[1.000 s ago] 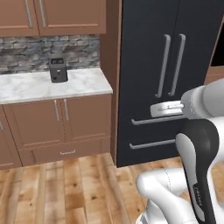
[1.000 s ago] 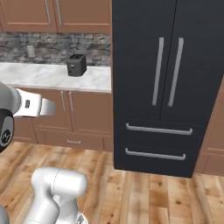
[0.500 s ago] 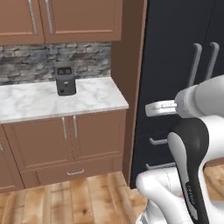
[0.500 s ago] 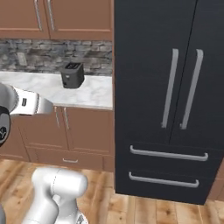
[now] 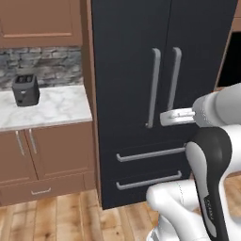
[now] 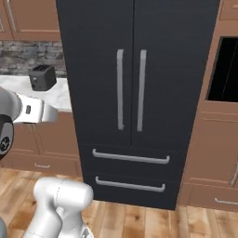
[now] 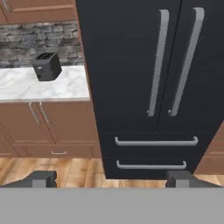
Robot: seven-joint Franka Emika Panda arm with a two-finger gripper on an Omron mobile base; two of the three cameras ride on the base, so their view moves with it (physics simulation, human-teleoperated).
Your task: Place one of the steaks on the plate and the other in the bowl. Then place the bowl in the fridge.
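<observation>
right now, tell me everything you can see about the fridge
The fridge is a tall black French-door unit with a smooth matte look. Both upper doors are shut, each with a long grey vertical handle beside the centre seam. Below them sit two closed drawers, each with a grey horizontal bar handle. It stands upright on the wood floor, between the marble counter with its brown cabinets and the wood-framed wall oven. Nothing touches its front.

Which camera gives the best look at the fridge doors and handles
The right base view: the fridge faces it squarely, with both doors shut and both long handles and both drawers unobstructed. In the left base view the arm covers part of the fridge. The hand view crops the fridge at right.
</observation>
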